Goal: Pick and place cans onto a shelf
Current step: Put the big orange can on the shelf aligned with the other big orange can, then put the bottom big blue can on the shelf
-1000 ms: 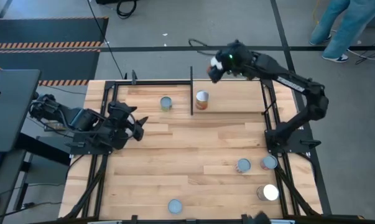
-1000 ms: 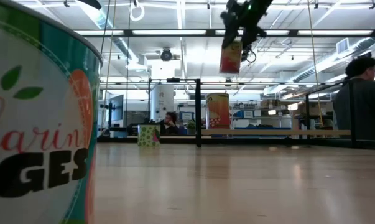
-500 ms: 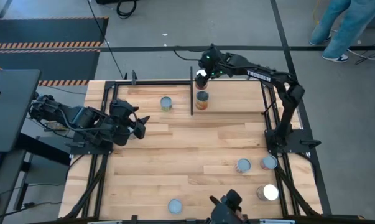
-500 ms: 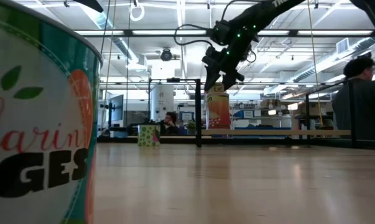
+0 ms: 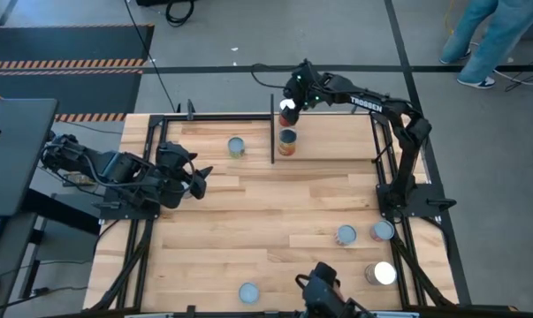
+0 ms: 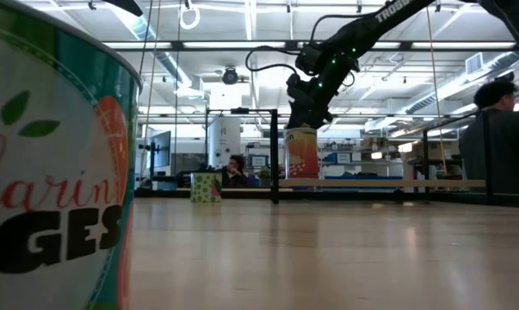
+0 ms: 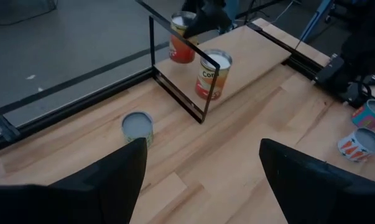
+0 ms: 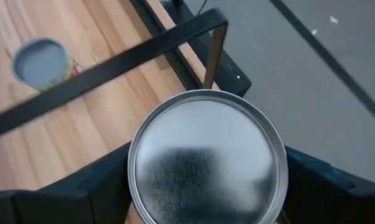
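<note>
Now placing step: right gripper [image 5: 287, 108] clamped on orange can [image 7: 182, 45], low over shelf [image 5: 273, 132]; next, seat it, release. Left gripper [image 5: 195, 179] parked, fingers apart.

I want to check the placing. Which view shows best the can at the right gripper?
The left wrist view: the orange can shows from the side under the right gripper. The right wrist view shows only its silvery top; high view, a small spot; low view, mostly hidden.

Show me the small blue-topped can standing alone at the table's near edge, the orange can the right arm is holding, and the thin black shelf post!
Blue-topped can [image 5: 248, 292], high view, on its round lid.
Orange can [image 7: 181, 47], left wrist view, on its labelled side.
Black shelf post [image 5: 272, 132], high view, mid-length.
</note>
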